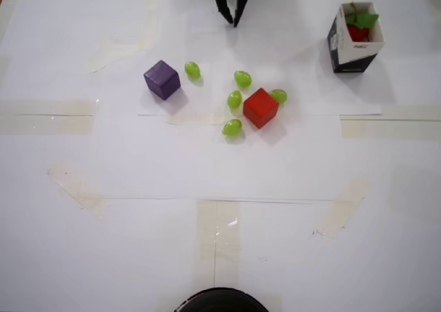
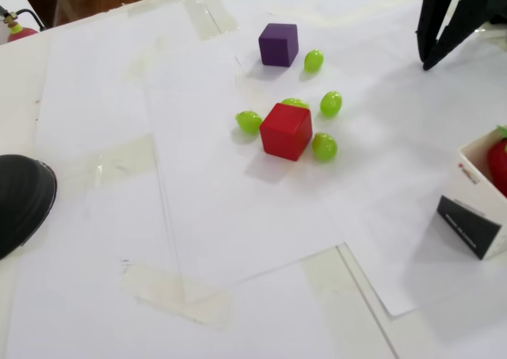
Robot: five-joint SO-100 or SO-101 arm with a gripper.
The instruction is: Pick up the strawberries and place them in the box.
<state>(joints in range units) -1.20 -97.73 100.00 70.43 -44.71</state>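
Observation:
A red strawberry (image 1: 357, 31) with a green leafy top lies inside the box (image 1: 349, 61), a small open carton at the far right of the overhead view. The fixed view cuts the box (image 2: 469, 223) off at its right edge, and only a red sliver of the strawberry (image 2: 499, 166) shows. My gripper (image 1: 233, 23) hangs at the top middle of the overhead view, well left of the box. Its two black fingers meet at the tips with nothing between them. In the fixed view the gripper (image 2: 425, 63) is at the upper right.
On the white paper sit a purple cube (image 1: 162, 78), a red cube (image 1: 260, 107) and several green grapes (image 1: 232, 127) clustered around the red cube. A dark round object (image 2: 20, 200) lies at the table's near edge.

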